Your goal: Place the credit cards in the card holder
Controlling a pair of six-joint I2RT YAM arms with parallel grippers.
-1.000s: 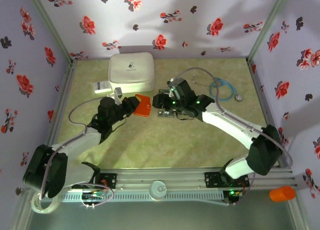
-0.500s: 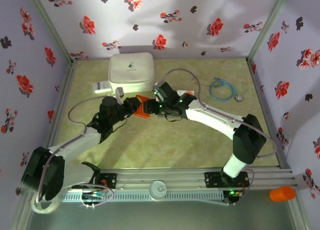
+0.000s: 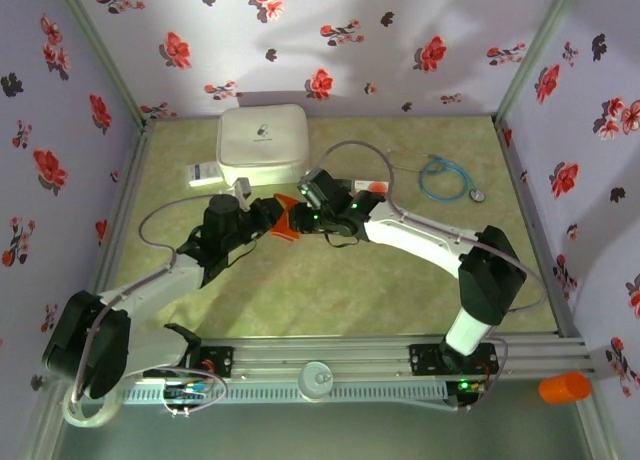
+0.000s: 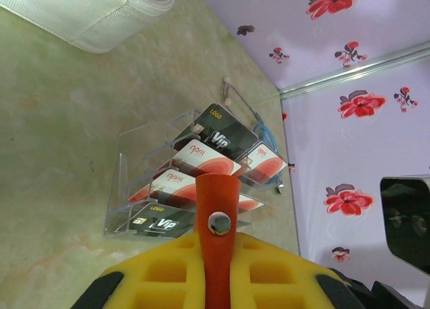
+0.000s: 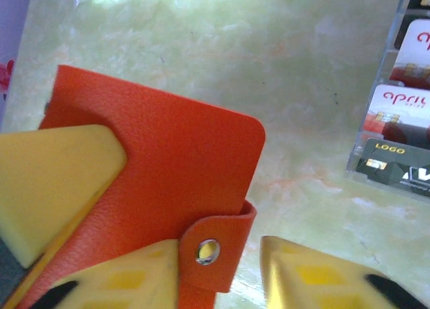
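The orange card holder (image 3: 287,220) hangs above the table at mid-centre. My left gripper (image 3: 268,216) is shut on it; in the left wrist view its yellow pads (image 4: 168,269) clamp the card holder (image 4: 216,195) just below the snap. My right gripper (image 5: 218,255) is open and straddles the holder's snap strap (image 5: 208,252). One of its fingers lies against the strap and the other finger (image 5: 316,275) stands off with a gap. The credit cards (image 4: 201,164) sit in a clear tiered stand, also at the right edge of the right wrist view (image 5: 406,114).
A big white rounded case (image 3: 263,143) stands at the back, with a small white label (image 3: 203,173) to its left. A blue stethoscope lies at the back right. An orange cylinder (image 3: 564,387) sits outside the front rail. Flowered walls enclose the table.
My right arm swung left from the card stand to the card holder, and its jaws narrowed around the strap. The left gripper kept its hold and barely moved.
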